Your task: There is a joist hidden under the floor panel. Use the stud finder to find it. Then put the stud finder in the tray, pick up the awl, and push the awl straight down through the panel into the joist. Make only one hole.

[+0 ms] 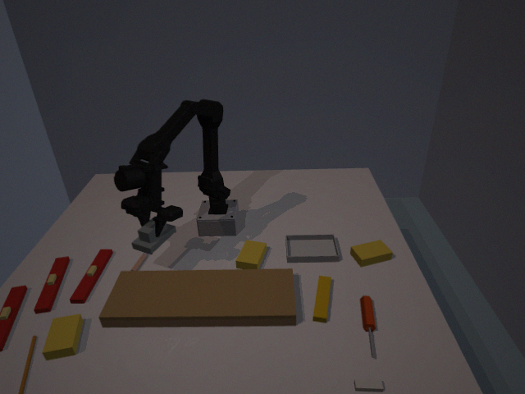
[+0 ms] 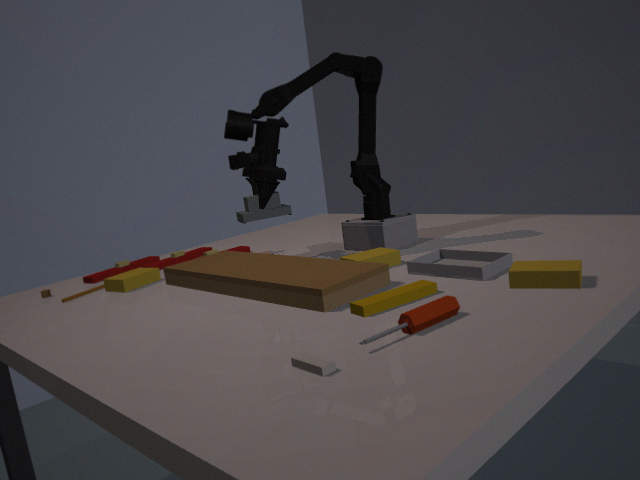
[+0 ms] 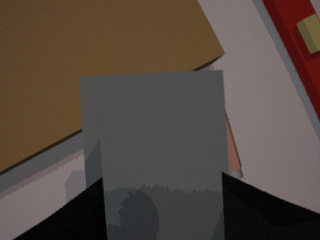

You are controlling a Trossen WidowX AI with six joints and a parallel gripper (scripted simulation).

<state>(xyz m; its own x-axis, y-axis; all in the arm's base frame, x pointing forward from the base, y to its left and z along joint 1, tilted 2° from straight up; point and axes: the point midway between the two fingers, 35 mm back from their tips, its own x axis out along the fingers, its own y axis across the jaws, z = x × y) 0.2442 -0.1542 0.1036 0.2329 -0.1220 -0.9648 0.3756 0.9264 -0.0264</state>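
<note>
Spotting three red bars [image 1: 45, 299] [image 2: 199, 251] [image 3: 287, 25] at far left of the top view, each with a small pale-yellow block on it. Next along, seeing the grey stud finder [image 1: 143, 245] [image 2: 279, 211] [image 3: 155, 130] gripped right between the fingers of the tool [image 1: 152, 229] [image 2: 262, 204] [image 3: 159, 179], so definitely clamped on it. Looks nearly set down from the top, but in the exterior view, clearly hanging above the surface [image 1: 237, 360] [image 2: 206, 351] [image 3: 270, 125]. Also getting a small brown cube [image 2: 46, 293] at far left there, not visible in the other two. From the wrist, mostly getting a broad grey face, partly covering the brown panel [image 1: 198, 298] [image 2: 273, 271] [image 3: 100, 40] and a peach stick [image 1: 139, 263] [image 2: 268, 252] [image 3: 232, 145]. Right of the panel, showing just bare floor inside the grey tray [image 1: 313, 258] [image 2: 447, 267].
</note>
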